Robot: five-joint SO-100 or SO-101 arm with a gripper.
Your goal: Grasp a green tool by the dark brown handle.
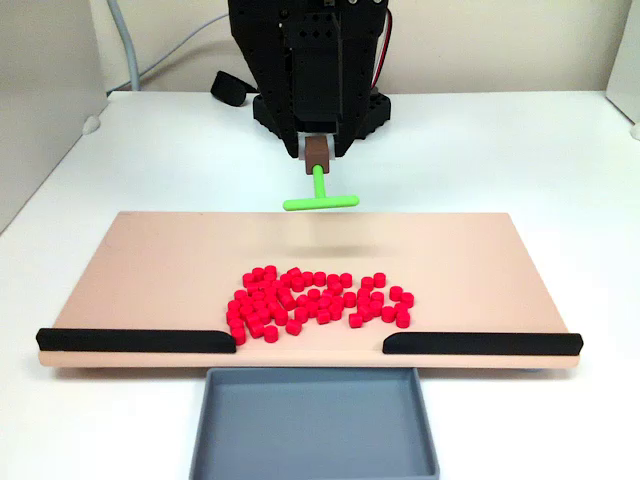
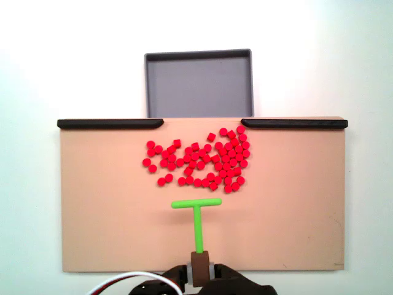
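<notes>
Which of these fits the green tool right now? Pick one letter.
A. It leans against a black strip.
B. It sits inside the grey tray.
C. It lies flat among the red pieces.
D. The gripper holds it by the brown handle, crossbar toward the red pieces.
D: the gripper is closed on the brown handle, and the green tool points its crossbar toward the red pieces, short of them, in both fixed views.

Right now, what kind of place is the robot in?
Probably a lab or hobby workbench set up for robot practice: a plain white table, a tan board holding little red cylinders, a grey tray, and cables behind the arm.
</notes>
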